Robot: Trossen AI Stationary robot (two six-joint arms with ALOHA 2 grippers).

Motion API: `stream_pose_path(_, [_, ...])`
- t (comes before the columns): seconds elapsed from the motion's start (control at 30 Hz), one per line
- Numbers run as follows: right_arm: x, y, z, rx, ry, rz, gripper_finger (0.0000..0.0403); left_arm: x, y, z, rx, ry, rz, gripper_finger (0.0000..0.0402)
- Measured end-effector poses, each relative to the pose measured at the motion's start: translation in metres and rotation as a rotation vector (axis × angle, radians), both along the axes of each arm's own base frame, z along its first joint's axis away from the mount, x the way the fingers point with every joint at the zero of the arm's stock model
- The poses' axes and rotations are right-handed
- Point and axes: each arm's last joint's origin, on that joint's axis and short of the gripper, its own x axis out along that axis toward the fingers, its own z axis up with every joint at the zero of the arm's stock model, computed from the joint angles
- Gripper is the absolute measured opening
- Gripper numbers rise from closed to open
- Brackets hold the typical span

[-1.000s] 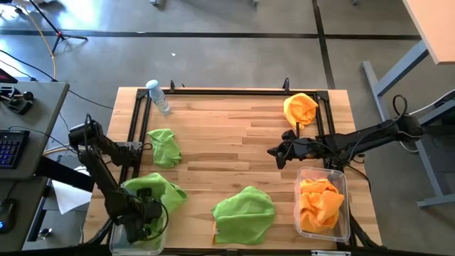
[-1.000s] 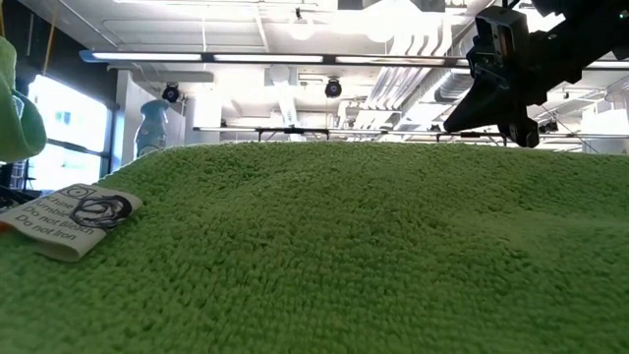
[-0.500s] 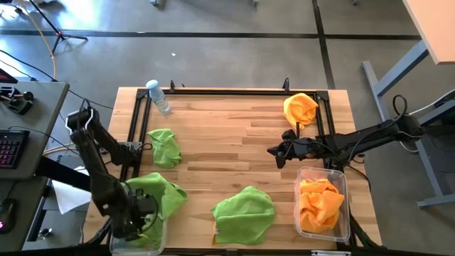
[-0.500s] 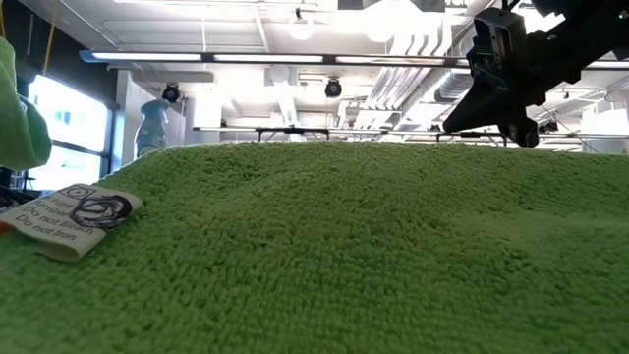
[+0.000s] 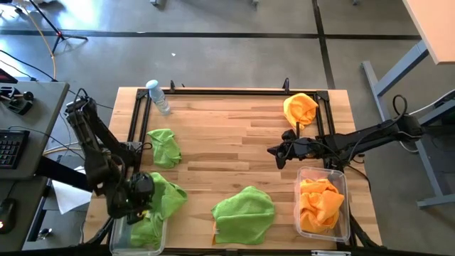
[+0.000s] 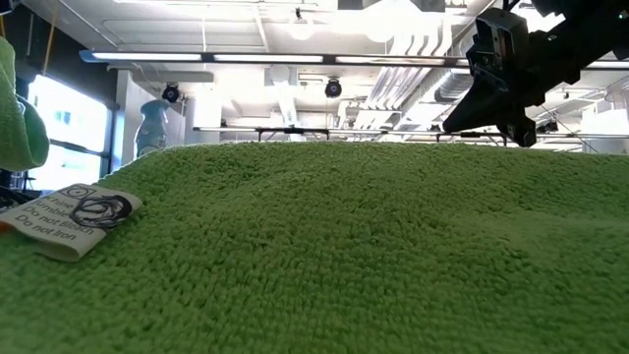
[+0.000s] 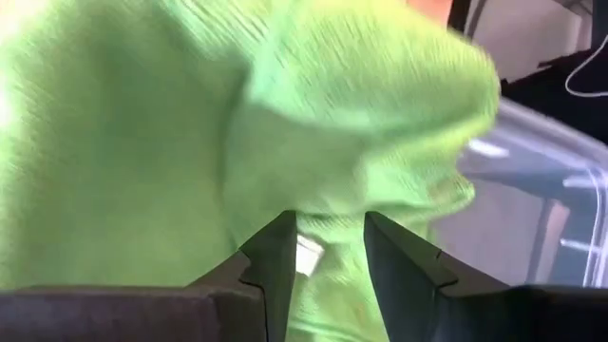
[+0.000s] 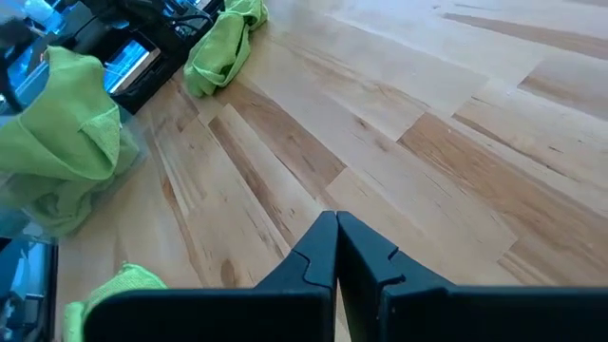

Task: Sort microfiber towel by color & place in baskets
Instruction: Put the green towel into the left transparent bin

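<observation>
A lime green microfiber towel (image 5: 160, 201) lies heaped in the clear left basket (image 5: 115, 240), one part draped over the basket's far rim. My left gripper (image 5: 137, 198) hangs open just above it; in the left wrist view the left gripper (image 7: 328, 223) stands clear of the green towel (image 7: 237, 123). My right gripper (image 5: 273, 151) is shut and hovers over the bare right-middle of the table. Two more green towels (image 5: 165, 146) (image 5: 245, 211) and an orange one (image 5: 300, 108) lie on the table. The right basket (image 5: 348, 206) holds orange towels (image 5: 320, 204).
A small light-blue water bottle (image 5: 158, 97) stands at the far left. A black frame (image 5: 227, 90) runs along the table's far edge and sides. Bare wood (image 5: 227, 142) shows in the middle. In the low view the front green towel (image 6: 344, 256), with its white tag (image 6: 69, 218), fills the foreground.
My left gripper has risen out of the left basket and drawn back toward the table's far left. The green towel stays behind, heaped in the basket and over its rim. My right arm has kept still.
</observation>
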Motion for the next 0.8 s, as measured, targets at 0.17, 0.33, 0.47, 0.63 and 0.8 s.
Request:
stream_pose_path(0.17, [0.0, 0.0, 0.0, -0.009, 0.002, 0.006, 0.0, 0.01, 0.02, 0.008, 0.035, -0.044, -0.011, 0.011])
stream_pose_path(0.33, [0.0, 0.0, 0.0, -0.021, 0.006, 0.014, 0.0, 0.019, 0.037, 0.015, 0.055, -0.093, -0.015, 0.011])
stream_pose_path(0.47, [0.0, 0.0, 0.0, -0.03, 0.008, 0.021, 0.0, 0.025, 0.048, 0.017, 0.091, -0.114, -0.022, 0.011])
stream_pose_path(0.63, [0.0, 0.0, 0.0, -0.045, 0.012, 0.037, 0.0, 0.029, 0.056, 0.013, 0.174, -0.084, -0.058, 0.011])
stream_pose_path(0.8, [0.0, 0.001, 0.0, -0.031, 0.015, 0.067, 0.0, 0.029, 0.059, 0.005, 0.254, 0.002, -0.085, 0.011])
